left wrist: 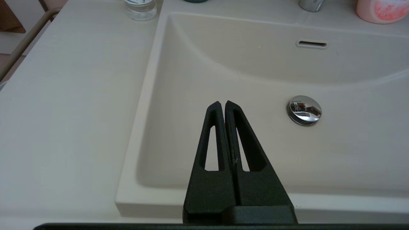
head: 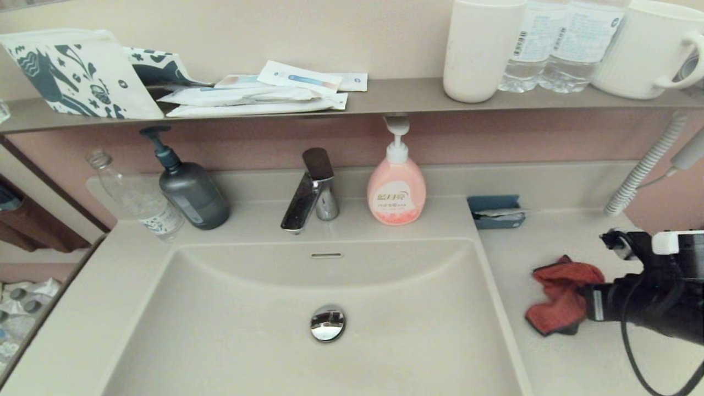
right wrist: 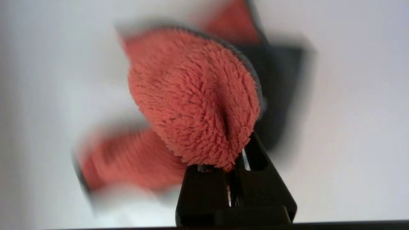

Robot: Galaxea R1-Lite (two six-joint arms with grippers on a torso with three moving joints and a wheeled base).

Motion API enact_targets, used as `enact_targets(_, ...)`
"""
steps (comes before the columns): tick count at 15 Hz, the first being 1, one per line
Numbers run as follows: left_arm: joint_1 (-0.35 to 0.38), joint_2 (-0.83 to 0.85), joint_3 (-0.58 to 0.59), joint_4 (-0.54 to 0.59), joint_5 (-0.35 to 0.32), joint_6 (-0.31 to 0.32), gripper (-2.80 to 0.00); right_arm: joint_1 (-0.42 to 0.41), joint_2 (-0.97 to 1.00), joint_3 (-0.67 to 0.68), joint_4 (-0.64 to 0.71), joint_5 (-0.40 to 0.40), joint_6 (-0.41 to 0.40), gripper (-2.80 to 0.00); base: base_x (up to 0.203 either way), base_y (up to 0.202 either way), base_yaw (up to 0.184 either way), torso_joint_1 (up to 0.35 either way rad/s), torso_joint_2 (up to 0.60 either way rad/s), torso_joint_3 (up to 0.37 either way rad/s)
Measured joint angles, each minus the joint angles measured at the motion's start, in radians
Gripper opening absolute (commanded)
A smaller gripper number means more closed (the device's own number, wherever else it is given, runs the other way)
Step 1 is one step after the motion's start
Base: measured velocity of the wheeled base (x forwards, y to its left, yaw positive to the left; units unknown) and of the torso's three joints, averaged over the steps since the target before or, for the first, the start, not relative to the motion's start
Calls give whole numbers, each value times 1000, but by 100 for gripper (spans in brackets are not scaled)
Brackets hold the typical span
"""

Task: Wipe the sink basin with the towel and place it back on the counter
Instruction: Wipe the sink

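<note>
My right gripper (right wrist: 235, 166) was clenched on the towel (head: 561, 294), which sat bunched on the counter (head: 550, 363) at about 3 o'clock from the sink basin (head: 247, 330). My left gripper (left wrist: 222, 105) hung over the basin's near edge, fingers pressed together, holding nothing.

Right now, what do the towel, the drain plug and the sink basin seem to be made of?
The towel, pinched in the right gripper, looks like fluffy red-orange microfibre, with a long fuzzy pile and a dark grey reverse. The drain plug seems to be polished chrome metal, since it mirrors the room. The sink basin looks like smooth matte beige ceramic or resin; I cannot tell which.
</note>
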Motion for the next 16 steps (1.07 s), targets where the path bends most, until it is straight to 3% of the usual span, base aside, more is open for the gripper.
enact_targets(3,0,0,0,0,0,0,-280,-154,-107,-103,378,13,-168,-280,0,0,0,0,0,0)
enact_targets(5,0,0,0,0,0,0,-280,-243,-134,-140,522,14,-274,-280,0,0,0,0,0,0)
enact_targets(10,0,0,0,0,0,0,-280,-294,-57,-173,539,-52,-333,-280,0,0,0,0,0,0)
enact_targets(16,0,0,0,0,0,0,-280,-292,117,-302,525,-87,-294,-280,0,0,0,0,0,0)
